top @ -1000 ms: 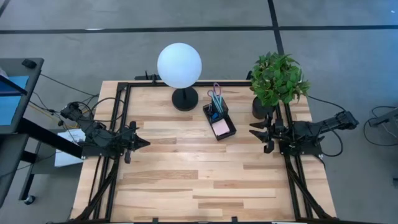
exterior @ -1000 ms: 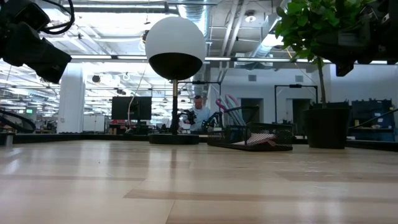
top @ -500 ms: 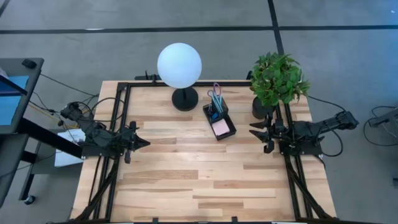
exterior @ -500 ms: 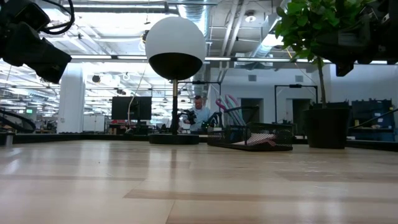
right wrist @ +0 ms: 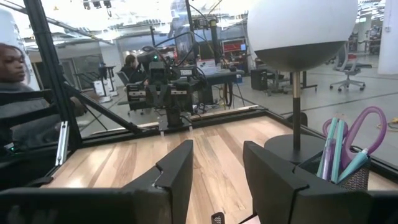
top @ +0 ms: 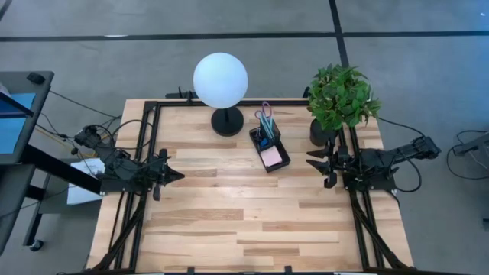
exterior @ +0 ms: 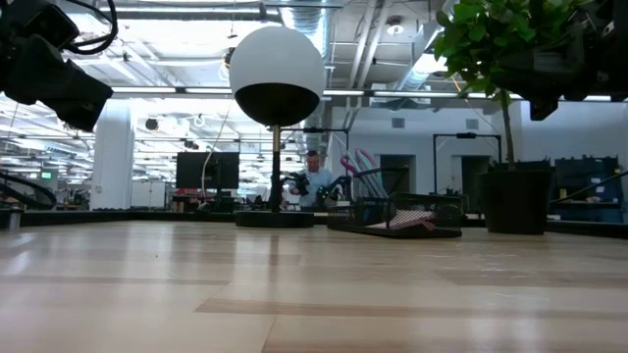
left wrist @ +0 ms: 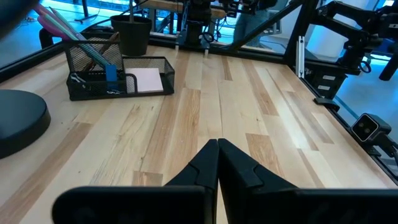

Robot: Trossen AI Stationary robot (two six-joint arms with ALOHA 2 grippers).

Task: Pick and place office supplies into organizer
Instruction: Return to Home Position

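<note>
One table of pale wood planks, framed by black rails, carries everything. Two dark arms wait at its side edges. The left gripper hangs over the left edge with its fingers pressed together to a point and nothing in them. The right gripper hangs near the right edge, just beside the plant pot, fingers spread and empty.

One lamp has a smooth white globe on a thin stem and a round black base. One leafy green plant stands in a dark pot. Between them sits one black wire-mesh organizer. Its taller cup holds one pair of purple-handled scissors and at least two thin teal pens; one small blue block sits in a low compartment beside the cup. Its lower tray holds one flat, square pink sticky pad.
</note>
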